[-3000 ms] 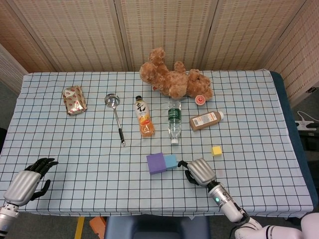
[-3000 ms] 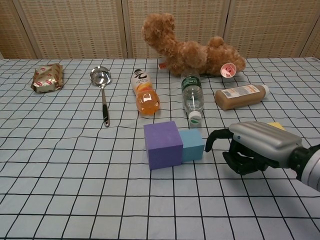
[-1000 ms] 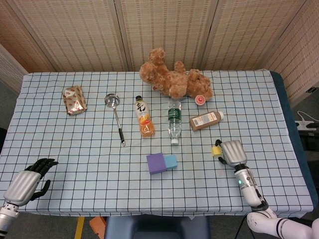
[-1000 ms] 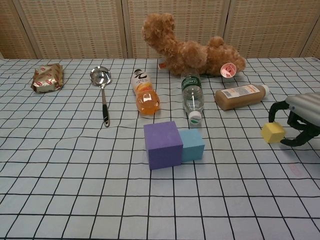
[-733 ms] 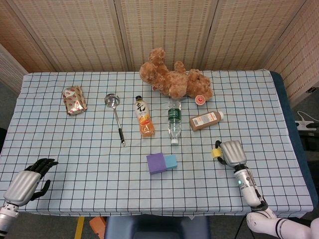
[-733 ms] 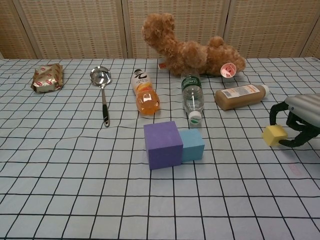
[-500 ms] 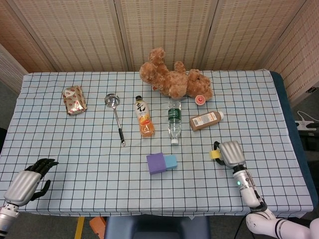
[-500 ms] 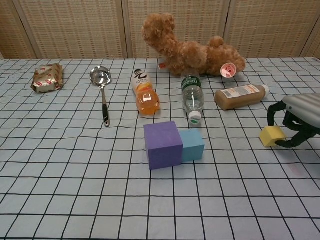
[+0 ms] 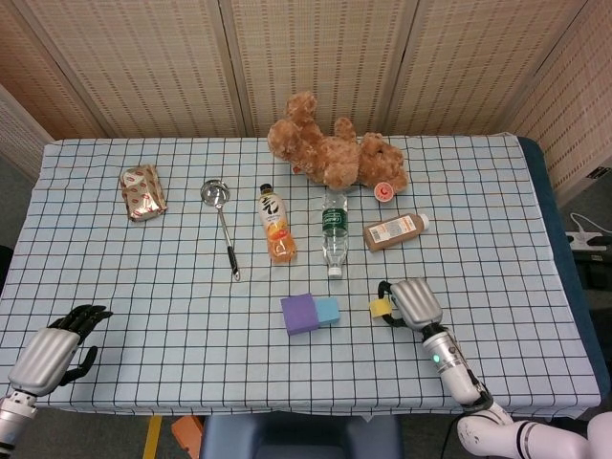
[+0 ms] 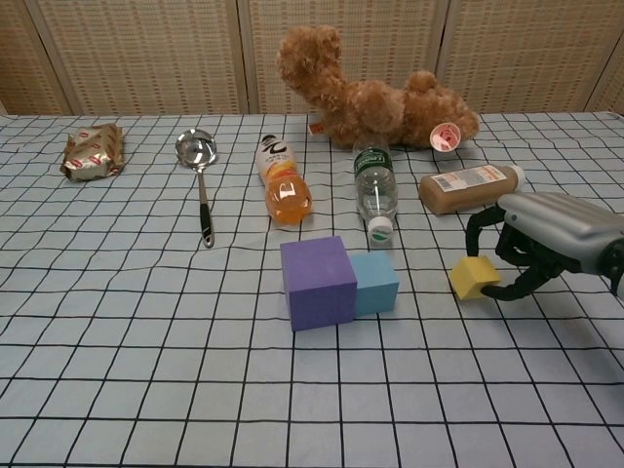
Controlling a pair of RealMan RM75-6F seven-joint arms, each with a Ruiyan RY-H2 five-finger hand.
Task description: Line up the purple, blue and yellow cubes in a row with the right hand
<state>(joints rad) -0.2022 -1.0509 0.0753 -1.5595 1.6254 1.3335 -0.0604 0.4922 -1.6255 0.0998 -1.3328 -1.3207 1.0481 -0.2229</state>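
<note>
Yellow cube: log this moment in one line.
right hand: holds yellow cube | purple cube and blue cube: touching | left hand: idle

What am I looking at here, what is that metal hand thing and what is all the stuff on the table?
These are two cameras on one robot: the head view looks down from above, the chest view looks across the table. The robot has two arms ending in mechanical hands. Its right hand holds a small yellow cube, near a purple cube and a blue cube that touch. Its left hand rests empty at the near corner. Also on the checked tablecloth: a teddy bear, three bottles lying down, a ladle and a wrapped snack.
</note>
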